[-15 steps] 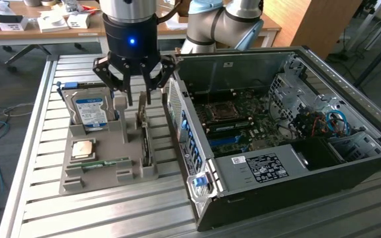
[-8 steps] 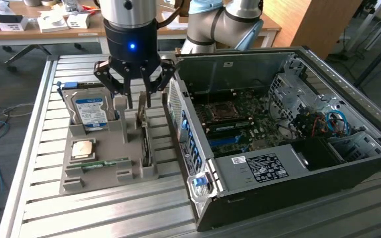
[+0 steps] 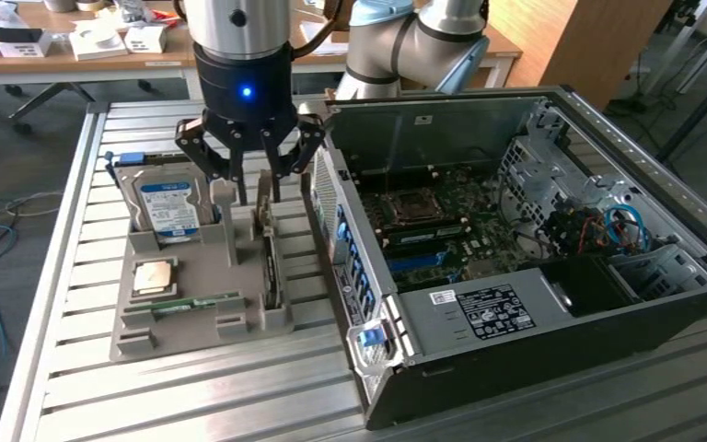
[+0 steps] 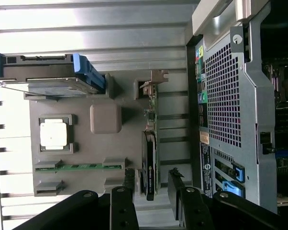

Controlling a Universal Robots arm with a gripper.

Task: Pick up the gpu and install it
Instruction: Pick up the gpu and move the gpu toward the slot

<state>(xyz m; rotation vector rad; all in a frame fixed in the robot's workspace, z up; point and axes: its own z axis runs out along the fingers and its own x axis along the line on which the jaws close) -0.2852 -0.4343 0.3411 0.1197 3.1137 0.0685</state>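
The arm (image 3: 415, 41) was silver-grey tubing with bluish joint caps. Its wrist (image 3: 246, 74) was a black cylinder bearing a small blue light (image 3: 246, 91). The pincer (image 3: 258, 195) was black, built of linked bars with round pivot pins.

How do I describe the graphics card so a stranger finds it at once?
Beside the open computer case sits a grey tray. In the slot nearest the case, the graphics card stands on edge: thin, with a flat black cover and a green edge, unlike the boxy hard drive.

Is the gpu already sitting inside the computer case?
No, the gpu stands on its edge in the grey tray, outside the computer case.
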